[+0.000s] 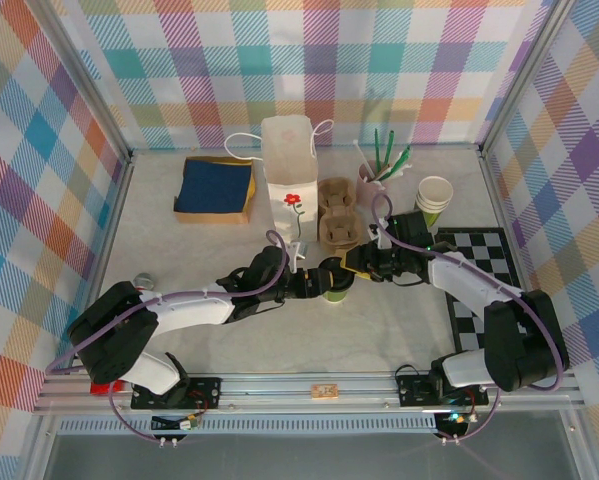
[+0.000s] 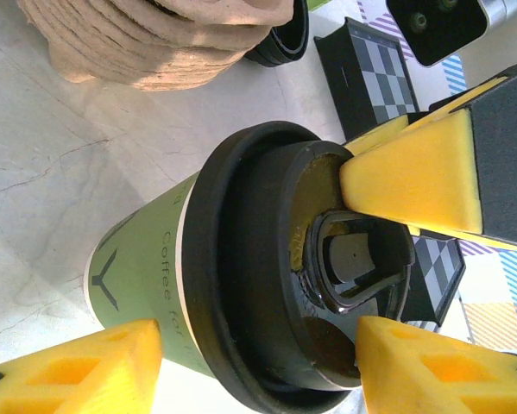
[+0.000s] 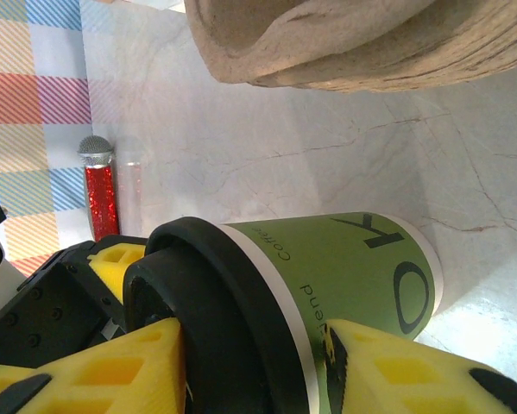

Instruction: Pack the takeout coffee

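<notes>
Takeout coffee (image 1: 336,290), green cup w/ black lid on, is right at the tips of both arms, which meet nose to nose near the middle of the table (image 1: 179,250). Left gripper (image 2: 258,332): yellow fingers spread wide w/ the cup btwn them in its wrist view, one finger by the green wall, the other by the lid's top. Can't tell if the pads actually press, so grip vs. mere straddle is unclear. Right gripper (image 3: 254,332): same story, fingers wide apart w/ the cup btwn, one up against the lid, one in front of the printed wall; clamped or not, can't tell. In the left wrist view one right-gripper fingertip (image 2: 405,181) lies on the lid's top, near the drink opening. Seen from the right gripper, the left one's yellow finger & black body sit just past the lid, on the cup's far side. Cardboard cup carrier (image 1: 339,212) is just beyond both grippers, near the cup but apart from it. White paper bag (image 1: 286,165) stands upright further out, beside the carrier, on the left gripper's side. Lidless green cup (image 1: 434,200) & pink pot of sticks (image 1: 371,172) are out past the right gripper; checkered mat (image 1: 489,262) lies behind it, under its arm. Box of blue napkins (image 1: 217,188) is well off from the left gripper, far side. Red glitter tube w/ silver cap (image 3: 100,203) shows well beyond the right gripper's tips.
</notes>
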